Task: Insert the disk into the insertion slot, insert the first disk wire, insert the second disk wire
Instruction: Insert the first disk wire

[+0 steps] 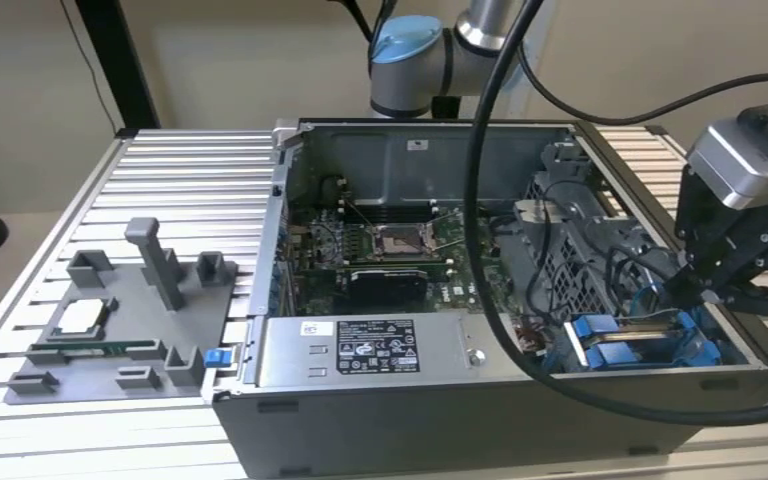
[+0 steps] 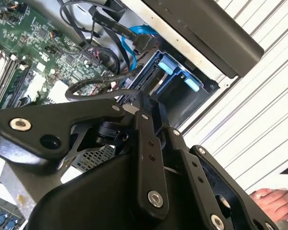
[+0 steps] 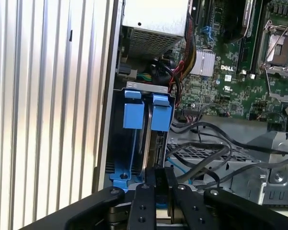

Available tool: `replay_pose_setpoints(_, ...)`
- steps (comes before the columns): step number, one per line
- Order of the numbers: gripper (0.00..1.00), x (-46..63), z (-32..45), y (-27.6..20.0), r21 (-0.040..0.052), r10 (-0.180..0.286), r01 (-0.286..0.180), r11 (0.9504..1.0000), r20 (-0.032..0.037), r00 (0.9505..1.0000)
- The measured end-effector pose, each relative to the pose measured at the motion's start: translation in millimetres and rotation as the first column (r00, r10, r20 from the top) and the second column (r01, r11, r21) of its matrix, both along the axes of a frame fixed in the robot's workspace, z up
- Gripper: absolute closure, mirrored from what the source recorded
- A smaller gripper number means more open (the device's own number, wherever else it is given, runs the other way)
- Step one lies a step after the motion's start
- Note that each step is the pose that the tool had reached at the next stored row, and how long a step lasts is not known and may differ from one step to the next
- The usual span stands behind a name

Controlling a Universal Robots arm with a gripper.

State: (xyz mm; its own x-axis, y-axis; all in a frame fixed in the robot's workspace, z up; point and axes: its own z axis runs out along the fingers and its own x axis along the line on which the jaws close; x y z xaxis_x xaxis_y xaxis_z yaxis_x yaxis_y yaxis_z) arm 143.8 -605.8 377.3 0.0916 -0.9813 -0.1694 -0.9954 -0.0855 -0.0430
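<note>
1. The disk [image 3: 147, 139] is inside the largest thing on the table [image 1: 184, 170]: one open computer case [image 1: 491, 420]. It sits in the case's corner on the exterior view's right.
2. One grey power-supply box [image 1: 357, 350] lies along the case wall, apart from the work. One grey fixture tray [image 1: 128, 325] rests on the table beside the case.
3. One end effector [image 3: 158, 176] hangs right over the insertion slot [image 3: 149, 86]. Its fingers [image 3: 144, 206] are drawn narrow, almost together. I cannot tell whether they pinch the blue carrier.
4. I count one disk. It stands on edge down in the slot, its silver edge showing between the blue carrier sides.
5. Its long axis runs along the case's side wall, from the blue tabs [image 3: 133, 111] straight toward the end effector. I judge the end effector to be above the end opposite the tabs, in line with that axis.
6. There are two blue tabs, side by side.
7. Several black cables [image 3: 206, 153] and one blue cable [image 2: 129, 45] trail just beside the slot.
</note>
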Motion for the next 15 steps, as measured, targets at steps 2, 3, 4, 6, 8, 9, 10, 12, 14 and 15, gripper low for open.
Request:
replay_pose_setpoints(2,1.0,0.0,0.0,0.0,0.0,-0.001,0.001,1.0,0.0,1.0)
replay_pose_setpoints(3,1.0,0.0,0.0,0.0,0.0,-0.001,0.001,1.0,0.0,1.0)
replay_pose_setpoints(4,1.0,-0.1,-0.1,0.0,0.0001,0.0,0.0,1.0,0.0,1.0)
replay_pose_setpoints(6,1.0,-0.2,-0.1,0.0,0.0003,-0.001,0.001,1.0,-0.0022,1.0)
replay_pose_setpoints(8,1.0,-0.1,-0.2,0.0,0.0003,-0.002,0.002,1.0,-0.0229,0.9997)
replay_pose_setpoints(9,1.0,-0.2,-0.4,0.0,0.0004,-0.002,0.002,1.0,-0.0339,0.9994)
replay_pose_setpoints(10,1.0,-0.2,-0.6,0.0,0.0006,-0.003,0.003,1.0,-0.0427,0.9991)
replay_pose_setpoints(12,1.0,0.5,-1.5,0.0,0.0014,-0.004,0.004,1.0,-0.0557,0.9984)
replay_pose_setpoints(14,1.0,1.6,-3.0,0.0,0.0015,-0.004,0.005,1.0,-0.0624,0.998)
replay_pose_setpoints(15,1.0,2.4,-3.9,-0.1,0.0014,-0.005,0.005,1.0,-0.0656,0.9978)
